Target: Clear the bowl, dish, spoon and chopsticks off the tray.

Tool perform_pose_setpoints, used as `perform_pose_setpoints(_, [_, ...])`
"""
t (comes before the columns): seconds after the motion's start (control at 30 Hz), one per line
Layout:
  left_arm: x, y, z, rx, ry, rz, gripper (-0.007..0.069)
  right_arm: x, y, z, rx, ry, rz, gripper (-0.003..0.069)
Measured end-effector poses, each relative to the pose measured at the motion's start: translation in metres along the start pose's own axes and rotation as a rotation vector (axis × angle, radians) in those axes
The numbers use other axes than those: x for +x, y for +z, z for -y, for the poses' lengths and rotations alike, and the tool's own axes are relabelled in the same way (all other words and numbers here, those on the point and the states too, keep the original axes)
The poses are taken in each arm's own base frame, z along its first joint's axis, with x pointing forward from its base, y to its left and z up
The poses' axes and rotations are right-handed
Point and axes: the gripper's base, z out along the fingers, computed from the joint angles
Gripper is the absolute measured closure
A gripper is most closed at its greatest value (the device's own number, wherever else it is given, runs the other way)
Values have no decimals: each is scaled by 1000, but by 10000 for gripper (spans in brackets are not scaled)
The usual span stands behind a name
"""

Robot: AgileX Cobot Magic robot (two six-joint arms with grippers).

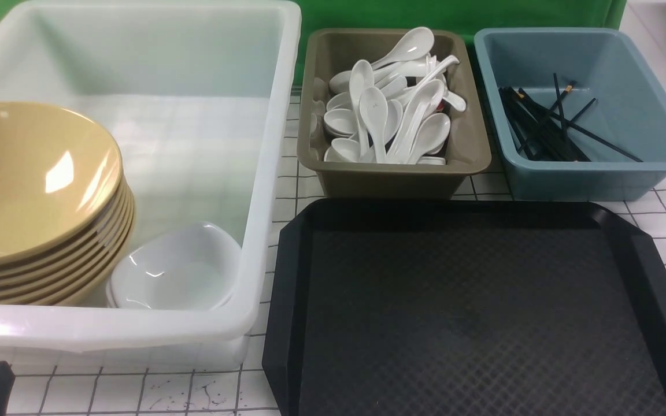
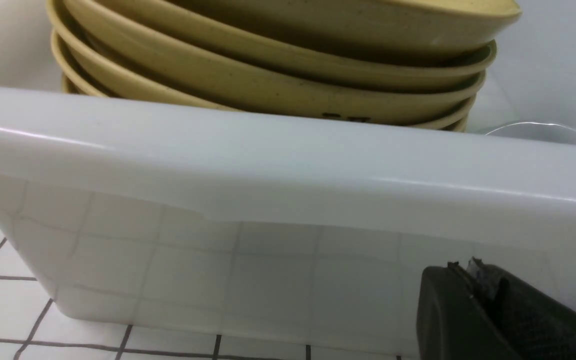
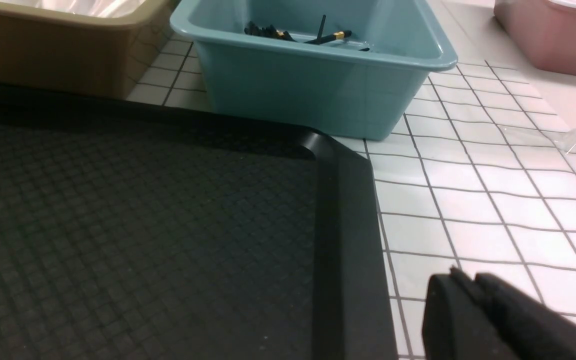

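oddly little of either arm is showing. the left gripper (image 2: 473, 280) is appearing as dark fingers pressed together beside the big white plastic bin (image 1: 263, 173); the right gripper (image 3: 468, 285) is likewise looking closed on nothing, over the white tiled worktop (image 3: 493, 200) beside the large black crosshatched tray (image 1: 472, 312), which is sitting bare at the worktop's near edge and running out of frame. the glossy mustard-tan bowl (image 1: 26, 179) is topping a stack in the white bin, partly cropped, with the small white rounded-square dish (image 1: 177, 271) beside it. white soup spoons (image 1: 391, 104) are filling the olive bin (image 1: 333, 173); thin black chopsticks (image 1: 547, 127) are lying in the blue bin (image 1: 645, 167).

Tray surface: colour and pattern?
Black tray, fine crosshatch grid texture, smooth raised rim. Clearest in the right wrist view.
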Motion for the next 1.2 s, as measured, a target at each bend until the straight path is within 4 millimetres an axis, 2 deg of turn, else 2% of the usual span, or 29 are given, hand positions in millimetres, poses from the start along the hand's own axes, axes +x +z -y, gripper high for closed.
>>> perform_pose_setpoints(1.2, [0, 0, 0, 0, 0, 0, 636, 0, 0, 0, 0, 0, 0, 538])
